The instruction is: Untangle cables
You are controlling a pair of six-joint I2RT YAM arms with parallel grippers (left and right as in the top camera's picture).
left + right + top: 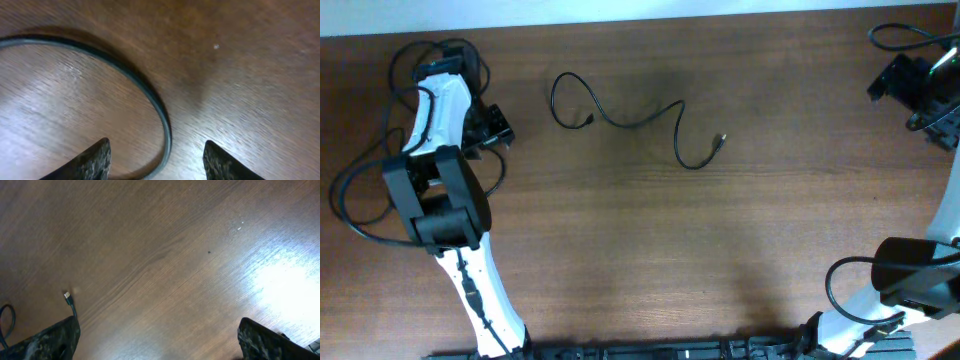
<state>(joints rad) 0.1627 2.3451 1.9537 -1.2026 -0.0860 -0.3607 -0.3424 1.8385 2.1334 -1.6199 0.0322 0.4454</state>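
One thin black cable (620, 120) lies loose and spread out on the wooden table (650, 240) at the top middle, with a loop at its left end and a small plug (721, 139) at its right end. My left gripper (498, 125) is open at the far left, apart from that cable. In the left wrist view its fingers (156, 145) are low over the table with a dark curved cord (150, 90) lying between them, not gripped. I cannot tell whether this cord is a task cable. My right gripper (885, 85) is open and empty at the top right. The right wrist view (159, 322) shows the plug (67, 297) far off.
Thicker black wires (360, 195) of the left arm loop over the table at the left edge. The right arm's base (910, 280) and its wires stand at the lower right. A dark rail (650, 352) runs along the front edge.
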